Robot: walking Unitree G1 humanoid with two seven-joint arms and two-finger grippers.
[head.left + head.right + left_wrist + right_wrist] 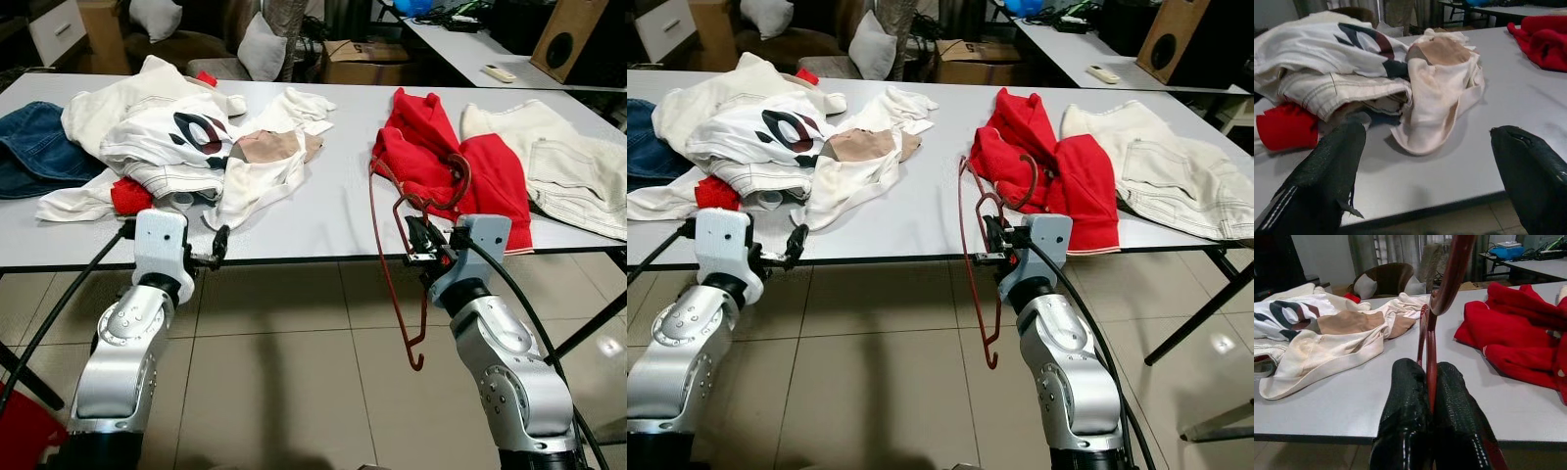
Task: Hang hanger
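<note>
1. The right gripper point(419, 238), its arm raised from below at the front edge of the grey table point(333, 211), pinches a dark red hanger point(397, 284) between closed fingers point(1405, 416).
2. The hanger hangs over the table edge, its hook up in the air, clear of the red garment point(460, 166) and its lower end above the tiled floor point(294, 343).
3. The left gripper point(217, 245) sits at the same edge with fingers spread, empty, near the white clothes point(186, 137).

My head pair looks forward and down from above both arms, across the worktop point(323, 211) to the clutter behind. Each wrist camera sits low at the near edge, close in, sighting along its own jaws. Both wrist views share the cream garment point(1327, 350) and red garment point(1542, 36).
</note>
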